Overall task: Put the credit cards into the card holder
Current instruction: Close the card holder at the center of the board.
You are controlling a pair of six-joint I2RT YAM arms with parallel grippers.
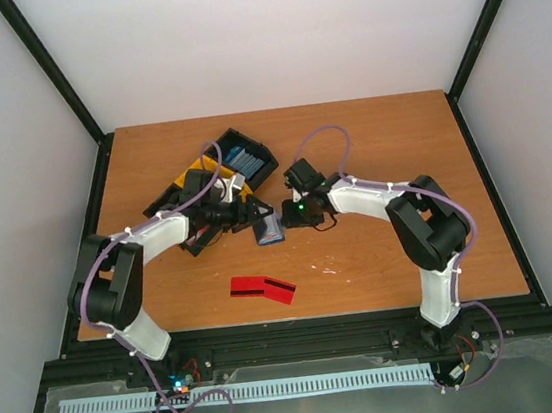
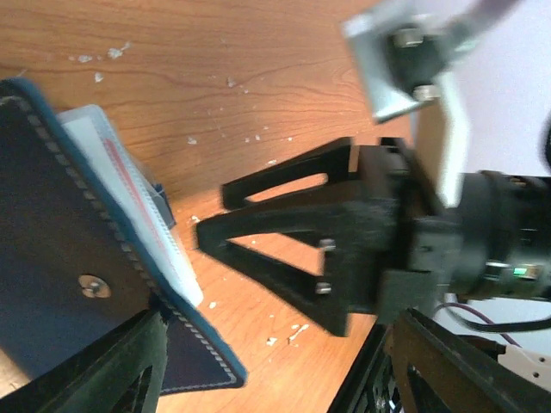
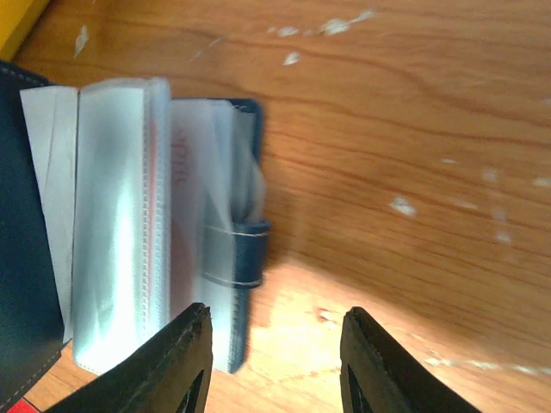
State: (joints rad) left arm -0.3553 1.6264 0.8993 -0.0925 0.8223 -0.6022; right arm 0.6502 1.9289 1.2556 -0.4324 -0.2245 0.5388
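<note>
the credit cards [image 1: 263, 289], thin flat red plastic rectangles with a dark stripe, are lying overlapped on the brown wooden table [image 1: 388, 132]. they are sitting near its front edge, between the two arm bases and well apart from both grippers. the card holder [image 1: 270, 230], a small dark navy folding wallet with clear inner sleeves, is resting farther back on the table, just beside the black and yellow plastic bins [image 1: 214, 177]. it is lying open, its sleeves fanning out, and a thin reddish line is showing inside one sleeve; whether that is a card cannot be told. the left gripper [image 1: 255, 215] is standing with its jaws spread wide. the navy cover is leaning against one of its fingers [image 2: 116, 366], and the cover's corner and bare table are showing between them. the right gripper [image 3: 274, 344] is facing it from the other side of the holder, hovering just over the sleeve edge, its jaws parted and grasping nothing.
</note>
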